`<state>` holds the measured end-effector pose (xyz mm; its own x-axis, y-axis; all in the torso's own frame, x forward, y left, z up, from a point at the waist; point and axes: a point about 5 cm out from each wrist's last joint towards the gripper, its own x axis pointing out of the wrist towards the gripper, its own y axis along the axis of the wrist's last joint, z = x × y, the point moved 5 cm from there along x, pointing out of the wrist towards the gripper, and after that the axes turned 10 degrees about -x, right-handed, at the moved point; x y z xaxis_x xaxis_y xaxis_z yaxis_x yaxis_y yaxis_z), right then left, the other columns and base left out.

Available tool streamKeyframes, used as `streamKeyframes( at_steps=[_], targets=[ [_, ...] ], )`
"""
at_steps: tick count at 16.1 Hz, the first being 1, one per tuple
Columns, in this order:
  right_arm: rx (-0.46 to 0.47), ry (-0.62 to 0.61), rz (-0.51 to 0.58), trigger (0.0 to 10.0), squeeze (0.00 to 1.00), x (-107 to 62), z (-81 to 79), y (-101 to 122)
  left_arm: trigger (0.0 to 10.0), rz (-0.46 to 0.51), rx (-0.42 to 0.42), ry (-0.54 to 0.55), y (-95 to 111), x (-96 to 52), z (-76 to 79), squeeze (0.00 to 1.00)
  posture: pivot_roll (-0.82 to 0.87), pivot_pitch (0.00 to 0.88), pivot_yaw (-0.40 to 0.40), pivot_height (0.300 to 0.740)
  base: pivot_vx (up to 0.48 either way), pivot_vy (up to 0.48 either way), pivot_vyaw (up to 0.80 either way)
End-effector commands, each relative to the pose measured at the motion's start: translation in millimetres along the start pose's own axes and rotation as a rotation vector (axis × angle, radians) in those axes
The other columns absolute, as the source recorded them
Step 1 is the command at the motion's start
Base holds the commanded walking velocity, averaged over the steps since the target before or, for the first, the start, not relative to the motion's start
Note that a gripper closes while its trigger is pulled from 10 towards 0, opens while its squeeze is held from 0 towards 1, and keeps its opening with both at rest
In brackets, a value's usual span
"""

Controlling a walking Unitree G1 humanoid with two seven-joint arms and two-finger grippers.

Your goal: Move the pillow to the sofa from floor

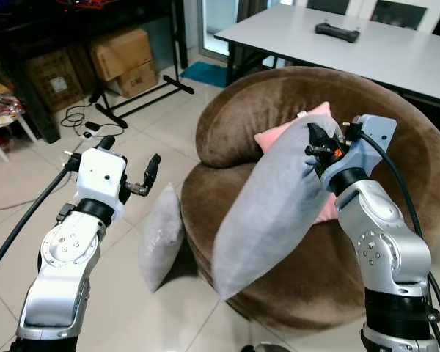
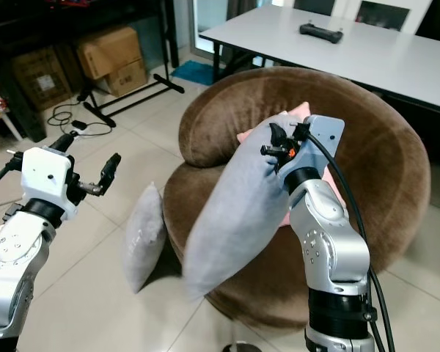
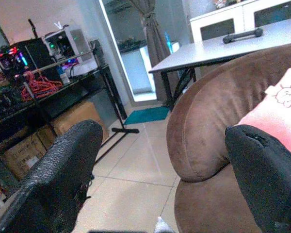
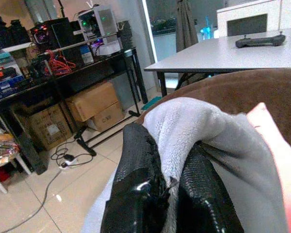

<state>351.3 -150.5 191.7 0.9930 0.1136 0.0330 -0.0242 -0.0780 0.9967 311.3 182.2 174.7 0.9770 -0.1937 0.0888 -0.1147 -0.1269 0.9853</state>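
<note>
The right gripper [image 1: 317, 144] has its black fingers [image 4: 136, 194] pinched tight on the top corner of a large grey pillow [image 1: 268, 213], a fold of the soft cover bunched between them. The pillow hangs clear of the floor, its long axis running down and toward the robot's left from the fingers, so the upper end sits over the seat of the round brown sofa [image 1: 403, 147] while the lower end dangles just past the sofa's front edge. A pink cushion [image 1: 317, 117] already leans against the backrest, right behind the gripped corner.

The left gripper [image 1: 130, 165] is held out over the tiled floor [image 1: 169, 125], its fingers spread wide with nothing between them. Below it and a little to its right, a second, smaller grey pillow [image 1: 160, 238] stands on edge on the floor, leaning against the base of the sofa.

What matters for the next move, I'd say, is that most of the held pillow lies below and to the left of the fingers, not under them. Letting go here would likely let the low end slide off the front edge, so the right arm probably needs to carry the corner further back and to the right over the seat first. The left arm is nearer the pillow on the floor.

Behind it all stand a white worktop [image 1: 396, 51] with a dark controller [image 1: 336, 31] on it, and cardboard boxes [image 1: 125, 59].
</note>
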Motion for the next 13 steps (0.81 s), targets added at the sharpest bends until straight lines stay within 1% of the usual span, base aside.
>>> streamKeyframes(
  at_steps=[1,4,6,7,8,10,11,13],
  targets=[
    [-0.013,0.025,0.067,10.0,0.0,4.2,-4.8,19.9,10.0,0.012,-0.001,0.001,3.3,-0.8,-0.1,0.0,0.04,0.0,-0.005,0.74,0.296,0.0,-0.8],
    [-0.028,0.05,0.07,10.0,0.0,4.9,-8.8,20.6,10.0,0.013,-0.004,0.001,3.2,-1.2,0.4,0.0,0.04,0.0,-0.009,0.74,0.321,0.0,-0.8],
    [-0.038,0.104,0.063,10.0,0.0,4.6,-18.5,18.9,10.0,0.014,-0.003,0.003,2.9,-1.7,0.2,0.0,0.04,0.0,-0.012,0.74,0.33,0.0,0.0],
    [-0.044,0.144,0.054,10.0,0.0,4.2,-26.0,16.6,10.0,0.013,0.0,0.001,2.9,-2.3,0.6,0.0,0.05,0.0,-0.014,0.74,0.315,0.0,0.0],
    [-0.044,0.155,0.053,10.0,0.0,4.2,-28.0,16.1,10.0,0.012,0.002,0.0,2.7,-2.5,0.6,0.0,0.05,0.0,-0.015,0.74,0.289,0.0,0.0],
    [-0.051,0.207,0.041,10.0,0.0,4.6,-36.3,13.2,10.0,-0.019,-0.006,-0.028,-2.5,-4.4,5.2,0.0,0.05,0.0,-0.015,0.74,0.0,0.0,0.0],
    [-0.06,0.242,0.035,10.0,0.0,4.8,-41.4,11.7,10.0,-0.04,-0.001,-0.057,-6.2,-6.3,8.9,0.0,0.05,0.0,-0.016,0.74,0.0,0.0,0.0],
    [-0.059,0.374,0.053,10.0,0.0,3.5,-59.3,18.4,10.0,-0.113,-0.013,-0.143,-17.4,-17.6,12.3,0.0,0.06,0.0,-0.022,0.74,0.0,0.0,0.0]
  ],
)
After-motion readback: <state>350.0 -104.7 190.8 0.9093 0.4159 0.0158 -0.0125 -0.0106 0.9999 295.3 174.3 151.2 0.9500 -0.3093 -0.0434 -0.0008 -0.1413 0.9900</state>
